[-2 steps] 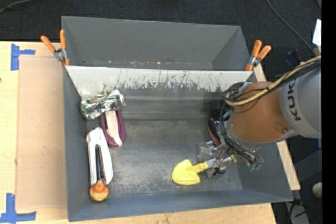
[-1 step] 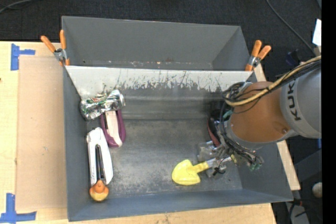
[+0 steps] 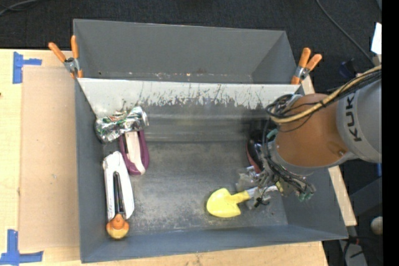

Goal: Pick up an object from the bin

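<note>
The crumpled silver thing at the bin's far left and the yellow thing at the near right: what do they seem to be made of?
Crumpled silver thing: probably metal foil or a foil-coated wrapper, shiny, with sharp creases catching light. Yellow thing: likely plastic, smooth and evenly coloured with rounded edges; could be rubber.
</note>
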Controlling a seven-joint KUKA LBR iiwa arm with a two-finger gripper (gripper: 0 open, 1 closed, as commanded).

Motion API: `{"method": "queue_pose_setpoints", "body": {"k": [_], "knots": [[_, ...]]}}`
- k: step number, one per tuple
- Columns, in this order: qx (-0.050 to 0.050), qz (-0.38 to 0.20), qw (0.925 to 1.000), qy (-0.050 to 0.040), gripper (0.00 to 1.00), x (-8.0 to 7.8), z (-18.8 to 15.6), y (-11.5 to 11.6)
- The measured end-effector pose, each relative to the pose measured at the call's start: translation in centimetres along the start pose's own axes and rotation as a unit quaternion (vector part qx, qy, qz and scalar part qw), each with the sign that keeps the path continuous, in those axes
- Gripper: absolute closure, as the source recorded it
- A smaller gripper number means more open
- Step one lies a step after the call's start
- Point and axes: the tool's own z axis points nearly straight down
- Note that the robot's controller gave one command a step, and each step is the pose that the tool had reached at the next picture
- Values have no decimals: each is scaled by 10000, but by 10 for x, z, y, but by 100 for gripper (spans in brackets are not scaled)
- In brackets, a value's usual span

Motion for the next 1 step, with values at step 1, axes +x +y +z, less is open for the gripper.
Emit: {"method": "queue_pose_setpoints", "body": {"k": [1], "knots": [[3, 1, 10000, -9, 100, -1, -17, 0]]}}
